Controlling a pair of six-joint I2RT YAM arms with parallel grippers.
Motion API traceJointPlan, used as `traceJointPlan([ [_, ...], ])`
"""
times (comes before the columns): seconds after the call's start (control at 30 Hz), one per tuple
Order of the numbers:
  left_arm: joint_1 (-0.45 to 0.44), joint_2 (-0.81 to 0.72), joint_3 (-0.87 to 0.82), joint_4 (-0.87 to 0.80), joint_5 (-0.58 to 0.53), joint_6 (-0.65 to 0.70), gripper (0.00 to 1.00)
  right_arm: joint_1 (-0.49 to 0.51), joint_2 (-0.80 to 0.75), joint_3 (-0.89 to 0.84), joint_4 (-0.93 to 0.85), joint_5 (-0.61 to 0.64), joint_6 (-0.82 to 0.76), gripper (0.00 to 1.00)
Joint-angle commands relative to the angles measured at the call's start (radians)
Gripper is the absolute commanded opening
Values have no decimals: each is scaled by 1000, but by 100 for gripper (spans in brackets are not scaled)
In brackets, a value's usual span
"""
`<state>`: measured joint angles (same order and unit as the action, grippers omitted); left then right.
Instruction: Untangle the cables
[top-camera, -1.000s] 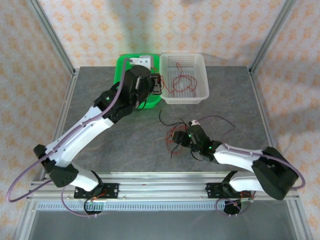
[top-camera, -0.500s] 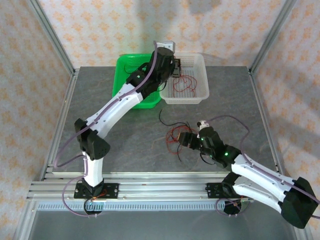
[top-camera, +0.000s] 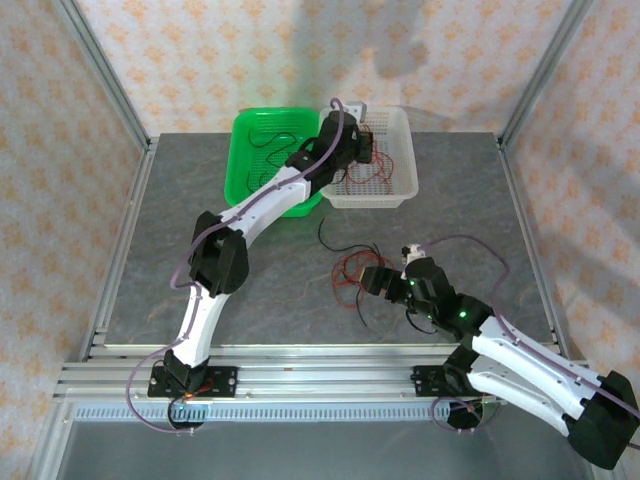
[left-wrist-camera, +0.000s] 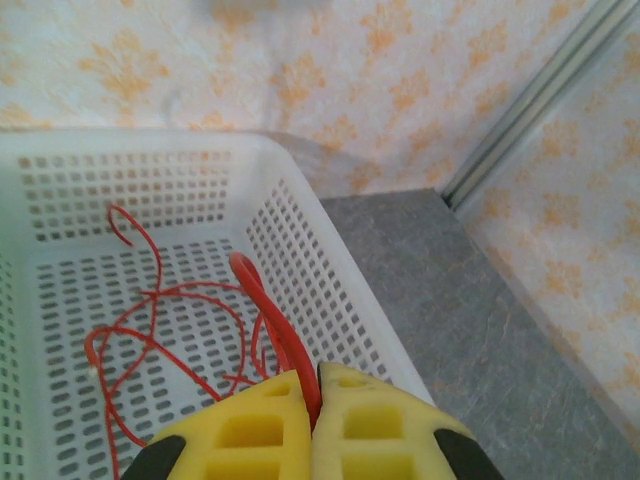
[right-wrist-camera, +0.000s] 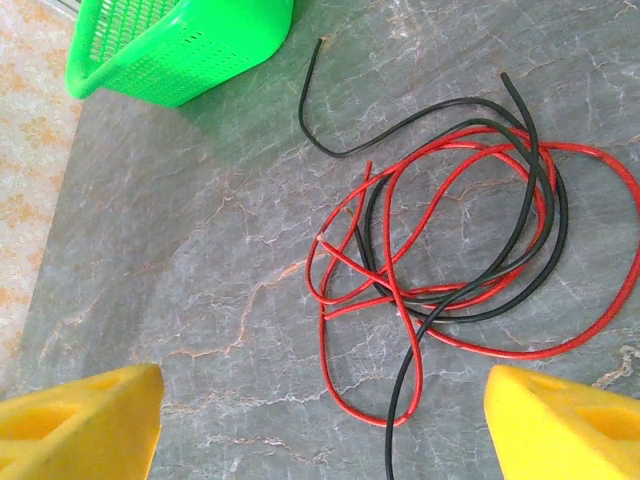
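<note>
Top view: left arm is stretched out to the table's (top-camera: 200, 220) 12 o'clock edge, with the left gripper (top-camera: 362, 148) over the white basket (top-camera: 408, 150). In the left wrist view its yellow pads (left-wrist-camera: 250, 430) are pressed together, pinching a red cable (left-wrist-camera: 270, 310) that arches up toward 11 o'clock and drops into the basket. More red cables (left-wrist-camera: 150, 300) lie loose on the basket's perforated floor. The green basket (top-camera: 250, 130) touches the white one at its 9 o'clock side, and thin dark cables are inside it. The tangle of red and black cables (top-camera: 345, 272) lies on the table at about 5 o'clock from centre, well apart from both baskets. One black end strays toward 12 o'clock. The right gripper (top-camera: 372, 280) is low, just beside the tangle at its 3 o'clock side. In the right wrist view its pads (right-wrist-camera: 80, 410) are spread wide with nothing between them, and the tangle lies ahead at 1 o'clock. Cannot tell whether the pads touch a cable.
</note>
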<state>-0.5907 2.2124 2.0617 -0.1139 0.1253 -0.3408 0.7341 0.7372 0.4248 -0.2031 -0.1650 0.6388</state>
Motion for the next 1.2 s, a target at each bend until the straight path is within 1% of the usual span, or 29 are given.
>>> traceJointPlan([
  [0.0, 4, 34, -67, 217, 34, 26, 0, 6, -21, 16, -30, 19, 24, 83],
  [0.13, 18, 117, -62, 228, 20, 5, 0, 9, -36, 8, -35, 22, 33, 83],
  [0.27, 35, 206, -13, 168, 24, -19, 0, 9, -36, 11, -42, 22, 30, 84],
  [0.37, 35, 263, 44, 100, 30, 5, 12, 10, -29, 19, -44, 26, 27, 84],
  [0.4, 35, 277, 64, 78, 27, 14, 17, 10, -24, 22, -44, 26, 27, 84],
  [0.43, 35, 288, 84, 50, 21, 22, 23, 9, -17, 25, -43, 26, 25, 84],
  [0.53, 35, 299, 127, 0, 5, 44, 46, 10, 5, 34, -40, 26, 25, 84],
  [0.6, 35, 294, 148, -24, 0, 59, 58, 10, 17, 35, -34, 21, 26, 84],
  [0.63, 34, 289, 161, -34, 0, 65, 63, 9, 23, 35, -28, 20, 25, 84],
  [0.9, 29, 224, 243, -70, 12, 113, 83, 9, 47, 51, -30, 23, 26, 84],
  [0.97, 28, 205, 245, -72, 7, 122, 91, 10, 50, 55, -36, 27, 30, 84],
  [1.0, 28, 196, 245, -73, 4, 126, 96, 10, 50, 56, -40, 31, 33, 84],
  [1.03, 28, 186, 245, -77, 2, 128, 99, 10, 50, 57, -43, 33, 36, 83],
  [1.17, 26, 156, 242, -88, -3, 132, 99, 10, 50, 55, -49, 35, 46, 83],
])
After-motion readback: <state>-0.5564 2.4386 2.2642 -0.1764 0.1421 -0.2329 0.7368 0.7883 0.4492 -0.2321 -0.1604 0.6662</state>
